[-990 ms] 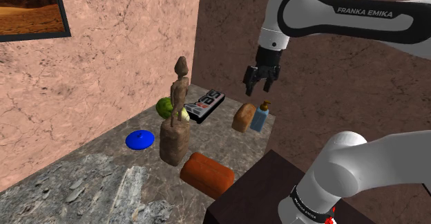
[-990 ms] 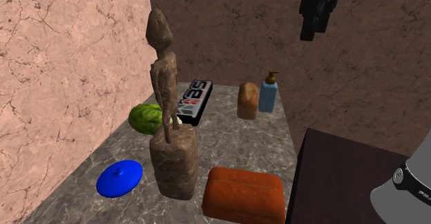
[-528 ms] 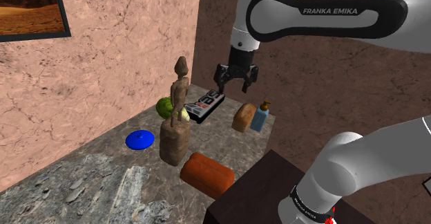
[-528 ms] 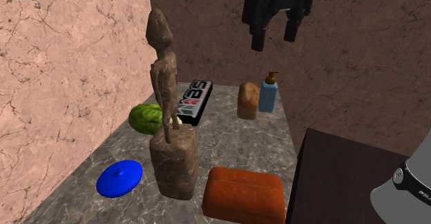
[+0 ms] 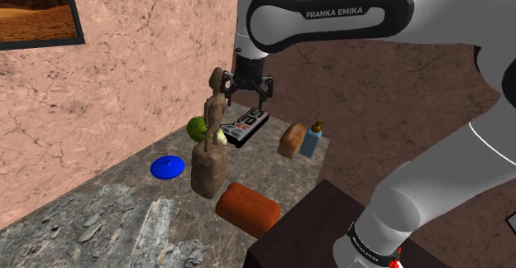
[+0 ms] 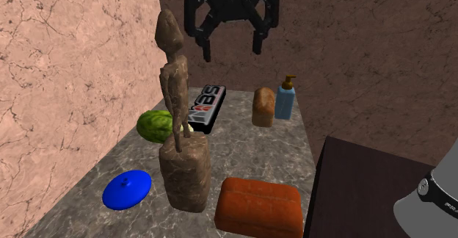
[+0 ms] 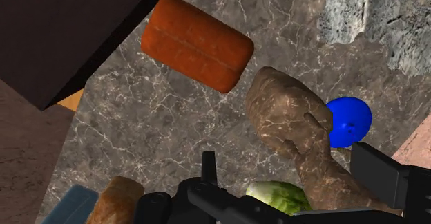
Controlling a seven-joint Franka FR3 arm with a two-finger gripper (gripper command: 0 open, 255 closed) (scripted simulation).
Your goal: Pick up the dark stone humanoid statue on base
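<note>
Gripper (image 6: 233, 49) is up high, fingers spread wide apart, nothing between the pads. No grasp yet! The statue (image 5: 213, 117) stands upright on its chunky base, planted on the marble table (image 5: 124, 217) close to the pink wall. A blue lid (image 5: 168, 167) lies beside it and an orange block (image 5: 246, 208) sits just in front.

In the shoulder view the gripper hangs level with the statue's head, just to its right. The second exterior view puts it a little above and right of that head, apart from it.

From the wrist, the figure rises toward the camera between the two black fingers, nearer one of them, and I see no contact.

So where are we? The approach looks nearly done, and that's all that's done. Left to do, by my read: centre on the thin body or neck, come down, squeeze, then lift the whole piece off the table. It's tall and slim, so a nudge could tip it.
</note>
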